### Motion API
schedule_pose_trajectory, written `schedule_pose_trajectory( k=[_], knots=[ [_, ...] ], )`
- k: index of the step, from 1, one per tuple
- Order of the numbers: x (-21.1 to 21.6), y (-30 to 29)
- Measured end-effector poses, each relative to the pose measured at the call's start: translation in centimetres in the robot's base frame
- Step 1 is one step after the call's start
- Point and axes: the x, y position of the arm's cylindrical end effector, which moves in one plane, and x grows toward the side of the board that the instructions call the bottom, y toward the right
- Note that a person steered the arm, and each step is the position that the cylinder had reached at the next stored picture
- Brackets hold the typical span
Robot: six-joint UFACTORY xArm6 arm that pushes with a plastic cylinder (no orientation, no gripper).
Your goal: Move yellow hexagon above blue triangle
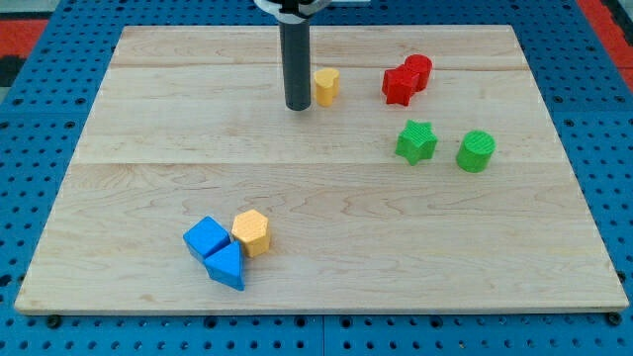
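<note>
The yellow hexagon (252, 232) sits at the view's lower left, touching the blue cube (206, 238) on its left and the blue triangle (226, 266) just below it. The three form a tight cluster. My tip (298, 106) rests on the board near the view's top centre, far above the cluster. It stands just left of a second, smaller yellow block (326, 86), close to it or touching it.
A red star (399, 85) and a red cylinder (418, 70) touch each other at the view's upper right. A green star (415, 141) and a green cylinder (476, 151) lie below them. The wooden board (326, 208) is ringed by blue pegboard.
</note>
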Motion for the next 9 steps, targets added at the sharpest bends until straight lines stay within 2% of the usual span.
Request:
schedule_pose_trajectory(
  k=[1, 3, 4, 5, 7, 8, 9],
  knots=[
    [-2.2, 0.7],
    [-2.5, 5.6],
    [-1.9, 5.4],
    [3.3, 1.8],
    [16.8, 3.6],
    [21.0, 2.6],
    [21.7, 0.0]
  ],
)
